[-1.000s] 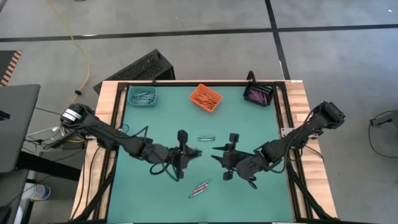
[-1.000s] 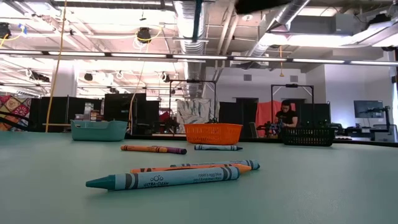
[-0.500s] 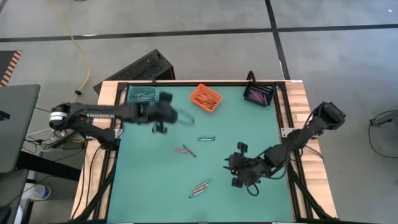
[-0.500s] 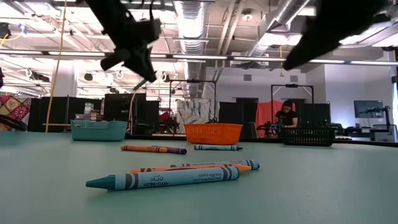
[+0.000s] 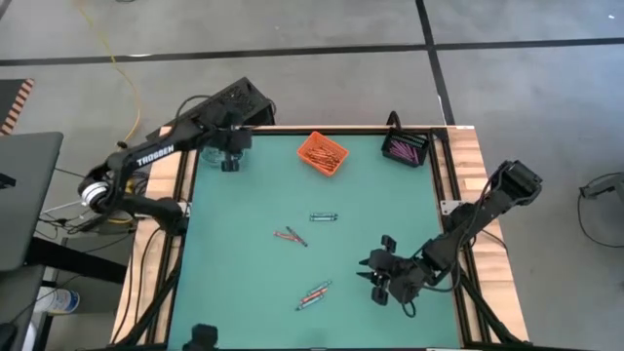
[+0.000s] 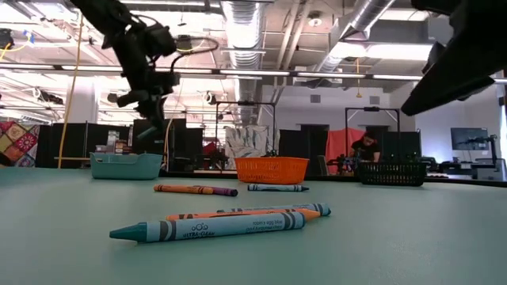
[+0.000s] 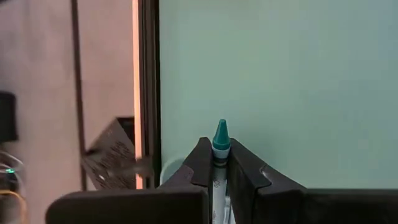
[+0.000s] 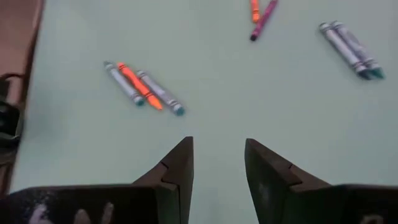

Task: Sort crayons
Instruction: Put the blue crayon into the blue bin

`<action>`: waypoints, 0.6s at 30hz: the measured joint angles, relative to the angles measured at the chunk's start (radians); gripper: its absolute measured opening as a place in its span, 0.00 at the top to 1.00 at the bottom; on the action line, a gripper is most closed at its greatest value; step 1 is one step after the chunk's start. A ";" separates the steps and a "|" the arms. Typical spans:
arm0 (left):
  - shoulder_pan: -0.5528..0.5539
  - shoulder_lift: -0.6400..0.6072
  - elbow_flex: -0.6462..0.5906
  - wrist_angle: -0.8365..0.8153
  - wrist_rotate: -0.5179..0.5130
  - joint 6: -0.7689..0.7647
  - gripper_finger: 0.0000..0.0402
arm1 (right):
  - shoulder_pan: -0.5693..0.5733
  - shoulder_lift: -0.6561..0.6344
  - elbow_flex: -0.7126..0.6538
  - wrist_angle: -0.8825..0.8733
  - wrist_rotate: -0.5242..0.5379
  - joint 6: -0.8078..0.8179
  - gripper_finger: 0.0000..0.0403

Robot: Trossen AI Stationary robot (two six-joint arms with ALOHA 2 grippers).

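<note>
A: Left hand [image 7: 219,180] is clenched on a teal crayon [image 7: 221,138], up over the teal bin [image 6: 126,165]. Right hand [image 8: 217,163] is spread apart w/ nothing in it, low over the worktop [image 5: 253,253].

B: Crayons [image 8: 143,86] on the worktop look light, stiff, snappy. Grab mid-stick. Arm says "TROSSEN" [image 5: 156,153]; crayon wrap [image 6: 198,232] prob "ULTRA-CLEAN".

Tabletop [image 5: 253,273]: smooth matt teal mat, faint sheen in the low view; raw pale wood border [image 5: 161,234], black metal frame rails. Crayons [image 6: 207,227]: waxy tips, matt paper wrappers with print. Left hand [image 7: 215,168]: matt black plastic fingers [image 7: 242,171] pinching a teal crayon [image 7: 220,138], paper-wrapped, waxy tip. Right hand [image 8: 217,163]: same matt black plastic, unclasped. Teal bin [image 6: 125,165]: smooth plastic. Orange bin [image 6: 272,169] and black bin [image 6: 392,173]: perforated plastic mesh. Floor [image 5: 526,97]: smooth grey concrete.
</note>
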 joint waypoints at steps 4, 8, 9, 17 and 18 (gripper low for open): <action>0.083 0.046 0.000 -0.003 0.015 0.020 0.98 | 0.005 0.001 0.000 0.006 0.021 0.039 0.66; 0.085 0.104 0.000 0.024 -0.056 -0.004 0.97 | 0.005 0.001 0.000 0.034 0.034 0.044 0.66; 0.079 0.121 0.000 0.032 -0.087 -0.011 0.97 | 0.005 0.001 0.000 0.040 0.034 0.044 0.66; 0.062 0.236 0.000 0.033 -0.194 -0.039 0.96 | 0.010 0.001 0.000 0.058 0.034 0.040 0.66; 0.062 0.246 0.000 0.035 -0.199 -0.041 0.95 | 0.013 0.001 0.000 0.058 0.035 0.040 0.66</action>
